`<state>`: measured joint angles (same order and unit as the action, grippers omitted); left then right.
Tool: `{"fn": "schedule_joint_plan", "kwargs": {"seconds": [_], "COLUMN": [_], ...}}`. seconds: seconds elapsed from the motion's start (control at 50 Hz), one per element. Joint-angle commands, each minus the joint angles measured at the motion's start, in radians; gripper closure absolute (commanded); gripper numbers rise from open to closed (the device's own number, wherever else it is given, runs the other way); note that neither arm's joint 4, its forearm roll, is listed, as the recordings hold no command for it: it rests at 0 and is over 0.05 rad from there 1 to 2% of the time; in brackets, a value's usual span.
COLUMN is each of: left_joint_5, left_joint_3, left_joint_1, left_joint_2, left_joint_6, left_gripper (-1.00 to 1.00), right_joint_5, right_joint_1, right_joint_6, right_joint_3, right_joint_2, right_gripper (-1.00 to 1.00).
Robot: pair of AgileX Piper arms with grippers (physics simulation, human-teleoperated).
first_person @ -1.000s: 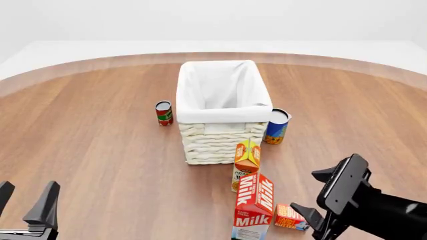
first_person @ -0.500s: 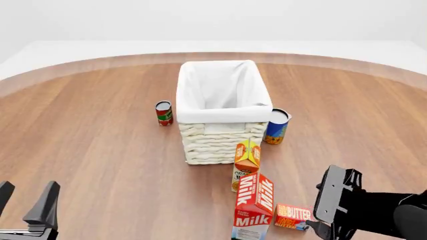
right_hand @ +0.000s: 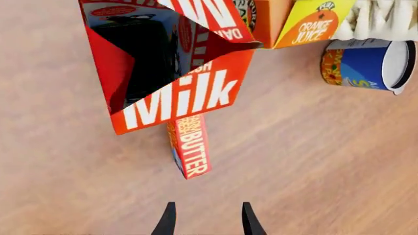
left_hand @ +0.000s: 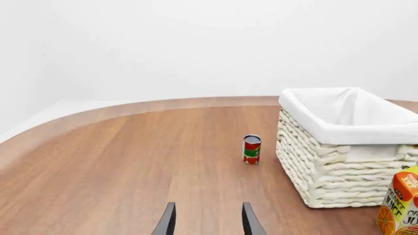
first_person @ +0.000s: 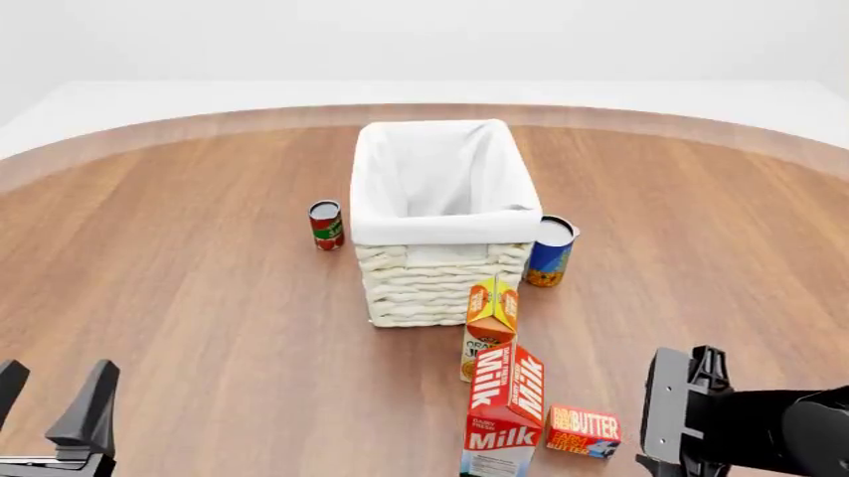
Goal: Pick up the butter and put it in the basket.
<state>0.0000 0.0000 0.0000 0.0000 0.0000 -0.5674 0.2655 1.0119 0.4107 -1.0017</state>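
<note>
The butter (first_person: 584, 431), a small red box with white lettering, lies flat on the table near the front edge, just right of the milk carton. In the right wrist view the butter (right_hand: 191, 147) lies a short way ahead of my open right gripper (right_hand: 205, 220), roughly in line with the gap between the fingers. From the front, the right gripper (first_person: 670, 415) hangs low, just right of the butter and apart from it. The cream wicker basket (first_person: 438, 288) with a white liner stands mid-table. My left gripper (first_person: 51, 397) stays open and holds nothing at the front left.
A red-white milk carton (first_person: 507, 407) stands right beside the butter, with an orange juice carton (first_person: 491, 318) behind it against the basket front. A blue can (first_person: 550, 251) stands by the basket's right side and a red can (first_person: 326, 225) by its left.
My right gripper has turned and sunk lower beside the butter, now seen edge-on from the front. The left arm and all objects have stayed put.
</note>
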Motion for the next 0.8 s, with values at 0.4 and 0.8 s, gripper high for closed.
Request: {"fn": "schedule_joint_plan", "kwargs": {"seconds": [0.4, 0.8], "left_joint_5": [0.0, 0.0], "left_joint_3": [0.0, 0.0], "left_joint_1": [0.0, 0.0], "left_joint_2": [0.0, 0.0], "left_joint_6": [0.0, 0.0], "left_gripper": [-1.0, -1.0], "right_joint_5": [0.124, 0.205], "right_joint_1": [-0.03, 0.0], "right_joint_6": [0.1, 0.084], "right_joint_3": [-0.045, -0.046], "right_joint_2": [-0.085, -0.166], "right_gripper": [-1.0, -1.0]}}
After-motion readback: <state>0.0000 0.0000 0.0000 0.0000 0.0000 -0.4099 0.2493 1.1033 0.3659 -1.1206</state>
